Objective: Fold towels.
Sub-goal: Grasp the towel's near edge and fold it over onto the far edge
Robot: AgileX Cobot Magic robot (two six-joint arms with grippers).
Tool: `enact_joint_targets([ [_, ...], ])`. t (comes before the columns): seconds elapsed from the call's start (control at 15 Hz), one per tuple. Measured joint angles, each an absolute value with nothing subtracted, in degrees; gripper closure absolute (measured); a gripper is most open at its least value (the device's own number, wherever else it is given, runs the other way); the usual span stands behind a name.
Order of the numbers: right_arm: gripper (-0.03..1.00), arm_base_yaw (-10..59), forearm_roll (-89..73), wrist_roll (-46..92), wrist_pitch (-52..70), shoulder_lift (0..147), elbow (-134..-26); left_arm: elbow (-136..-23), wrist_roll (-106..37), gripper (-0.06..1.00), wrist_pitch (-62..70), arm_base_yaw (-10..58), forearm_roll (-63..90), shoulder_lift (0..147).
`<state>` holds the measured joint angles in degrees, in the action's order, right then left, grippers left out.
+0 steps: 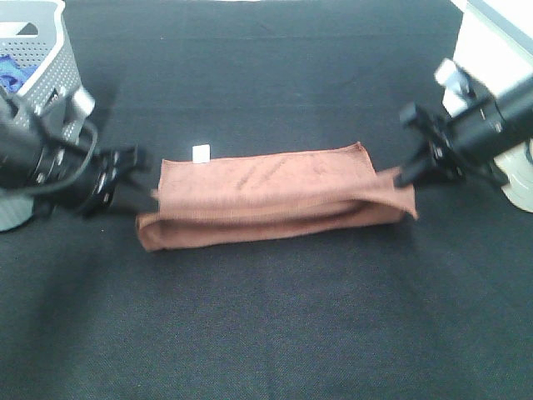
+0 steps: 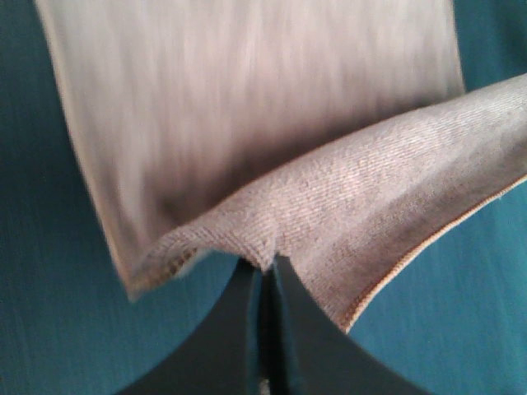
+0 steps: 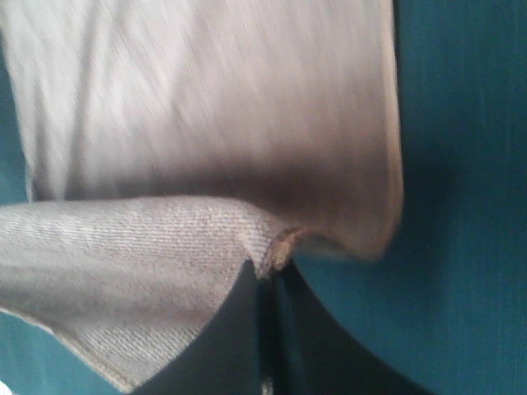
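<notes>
Brown towel [image 1: 266, 193] — blurred, pinched: left gripper [image 2: 265, 273], right gripper [image 3: 268, 276].

Cropped at the high view's top corners: a grey perforated basket [image 1: 50, 50], with something blue [image 1: 10, 73] inside too small to identify, and a white unit [image 1: 500, 42]. Smeared by blur there: the left gripper [image 1: 143, 190]. Blurred and cut off in both wrist views: the far spread of the towel [image 2: 247, 107].

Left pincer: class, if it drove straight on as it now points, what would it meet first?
The towel itself: the left pincer is shut on one end and points along the cloth, so it would likely plough into the folded layers. The right pincer, gripping the other end, looks further along that line.
</notes>
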<state>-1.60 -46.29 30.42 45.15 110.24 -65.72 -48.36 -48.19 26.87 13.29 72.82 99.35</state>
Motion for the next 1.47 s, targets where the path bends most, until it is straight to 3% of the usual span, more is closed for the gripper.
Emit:
enact_joint_targets([
  [0.27,0.97,-1.60,-46.35,29.28,47.50,118.95,-81.42,-57.70,-49.96,0.94,22.40,13.29,72.82,103.99],
  [0.67,0.97,-1.60,-45.95,27.73,47.73,130.41,-93.51,-69.21,-50.02,0.94,20.45,13.29,70.30,116.02],
  [0.8,0.83,-1.49,-45.78,27.62,47.50,132.12,-93.91,-72.02,-49.73,0.91,20.57,13.29,69.79,118.54],
  [0.87,0.62,-1.32,-45.78,27.62,47.50,132.35,-93.91,-72.48,-48.82,0.76,20.63,13.29,69.73,119.23],
  [0.93,0.47,-1.32,-45.84,27.62,47.50,132.35,-93.91,-72.59,-48.59,0.60,21.03,13.29,69.67,119.35],
  [1.07,0.27,-1.32,-45.84,27.22,47.56,132.35,-93.97,-72.71,-48.47,0.29,21.77,13.29,69.56,119.35],
  [1.2,0.22,-1.32,-43.32,24.64,49.05,131.72,-93.97,-72.77,-46.18,0.22,22.12,13.18,66.69,119.35],
  [1.47,0.21,-1.32,-32.89,16.56,52.71,129.09,-93.97,-72.77,-30.65,0.21,23.66,10.94,55.23,119.35],
])
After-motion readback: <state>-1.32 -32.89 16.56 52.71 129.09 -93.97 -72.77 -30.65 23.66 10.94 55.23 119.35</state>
